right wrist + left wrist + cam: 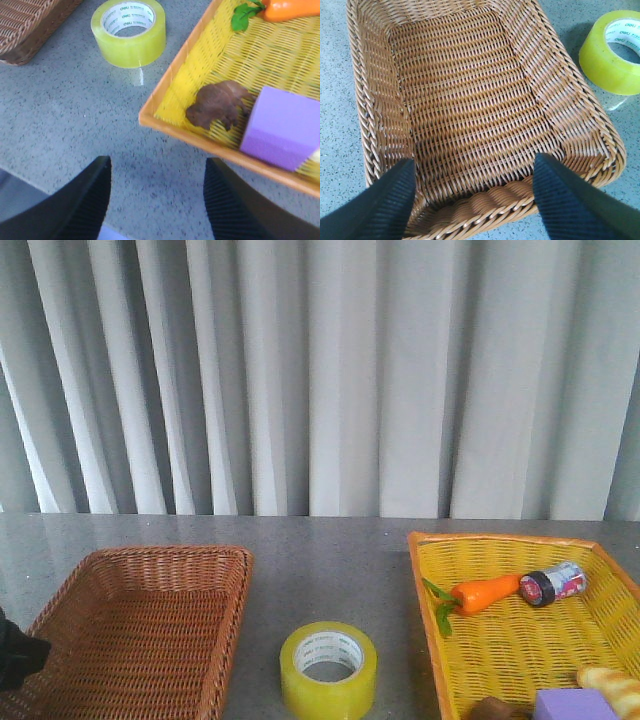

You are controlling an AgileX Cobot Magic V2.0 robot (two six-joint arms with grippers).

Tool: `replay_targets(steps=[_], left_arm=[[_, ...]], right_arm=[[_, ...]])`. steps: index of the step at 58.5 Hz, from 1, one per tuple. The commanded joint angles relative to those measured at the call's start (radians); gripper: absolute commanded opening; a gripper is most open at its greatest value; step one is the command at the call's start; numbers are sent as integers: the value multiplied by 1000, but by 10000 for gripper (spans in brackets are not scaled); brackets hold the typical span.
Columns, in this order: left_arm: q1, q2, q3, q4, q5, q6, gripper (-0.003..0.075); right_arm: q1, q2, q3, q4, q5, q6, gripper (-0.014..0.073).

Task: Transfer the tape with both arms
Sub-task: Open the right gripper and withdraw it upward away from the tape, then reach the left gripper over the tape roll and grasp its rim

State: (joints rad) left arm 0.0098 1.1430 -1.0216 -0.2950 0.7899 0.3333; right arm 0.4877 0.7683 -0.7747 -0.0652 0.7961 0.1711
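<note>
The yellow tape roll (pixel 328 670) lies flat on the grey table between the two baskets, white printed core up. It also shows in the left wrist view (pixel 614 51) and the right wrist view (pixel 129 32). My left gripper (pixel 475 187) is open and empty above the near rim of the brown wicker basket (pixel 470 100); a dark part of that arm (pixel 15 650) shows at the front view's left edge. My right gripper (pixel 156 192) is open and empty above bare table, near the yellow basket's corner and apart from the tape.
The brown wicker basket (pixel 70 600) stands at the left. The yellow basket (pixel 425 585) at the right holds a toy carrot (pixel 480 593), a small black-capped can (pixel 552 584), a brown piece (pixel 220 104), a purple block (pixel 282 127) and a bread-like item (pixel 615 687).
</note>
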Motion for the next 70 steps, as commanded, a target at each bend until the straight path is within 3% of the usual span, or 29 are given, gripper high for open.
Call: replay_targets(steps=[1, 24, 34, 46, 62, 70], left_arm=[[-3, -18, -34, -25, -48, 0, 493], [-3, -17, -34, -37, -86, 0, 493], [-18, -17, -57, -135, -120, 118, 493], [-179, 20, -68, -325, -162, 339, 493], [-371, 247, -227, -328, -149, 352, 492], [-438, 387, -355, -252, -134, 342, 492]], right_arm=[[-6, -87, 26, -15, -57, -2, 417], [-6, -207, 73, -22, -53, -2, 417], [-6, -206, 73, -22, -50, -2, 417], [-6, -206, 73, -22, -46, -2, 417], [-6, -206, 73, -22, -46, -2, 417], [-6, -206, 73, -22, -46, -2, 417]])
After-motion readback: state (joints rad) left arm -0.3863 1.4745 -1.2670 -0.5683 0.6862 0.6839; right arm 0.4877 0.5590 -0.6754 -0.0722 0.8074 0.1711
